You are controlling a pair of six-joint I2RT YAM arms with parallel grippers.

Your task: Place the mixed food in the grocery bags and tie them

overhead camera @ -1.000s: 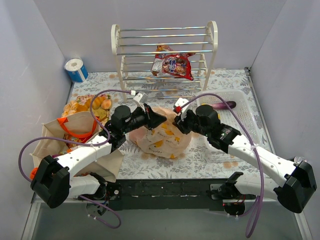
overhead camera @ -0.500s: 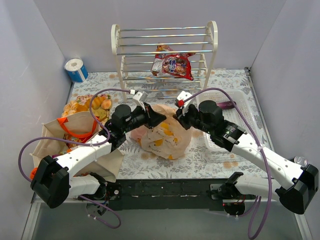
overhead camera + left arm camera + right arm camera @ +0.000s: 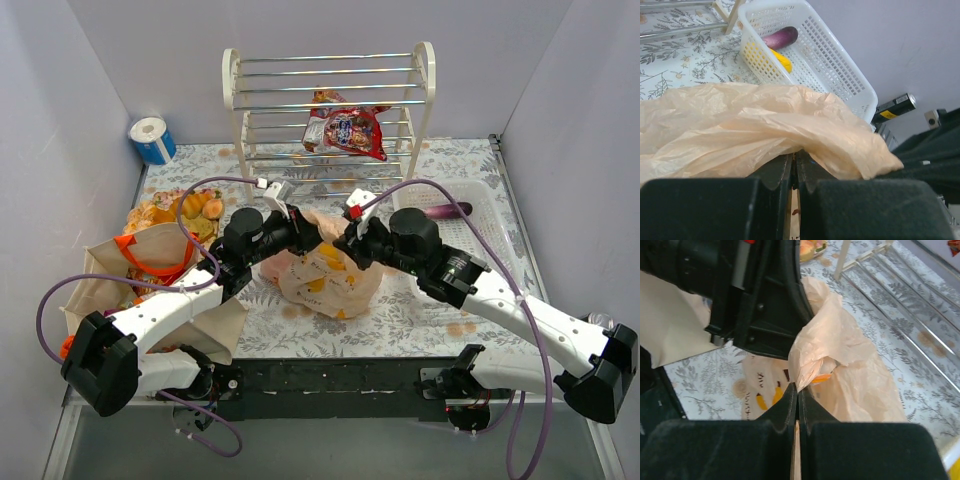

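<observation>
The peach-orange plastic grocery bag (image 3: 325,278) lies mid-table with yellow fruit (image 3: 331,263) printed on its film. My left gripper (image 3: 316,237) is shut on a bunched fold of the bag's top edge (image 3: 765,125); its tips (image 3: 794,158) pinch the film. My right gripper (image 3: 348,244) sits close beside it, shut on another gathered fold (image 3: 827,335) at its tips (image 3: 797,389). The beige canvas tote (image 3: 105,280) with orange handles stands at the left. A red snack packet (image 3: 348,130) rests on the rack.
A white wire rack (image 3: 330,105) stands at the back. A white lattice basket (image 3: 465,225) at the right holds a purple eggplant (image 3: 781,37). A plate of pastries (image 3: 175,212) and a blue-white roll (image 3: 152,140) sit at the left.
My right gripper has moved left toward the left gripper and has shut on the bag's film. The left gripper has kept its hold in place.
</observation>
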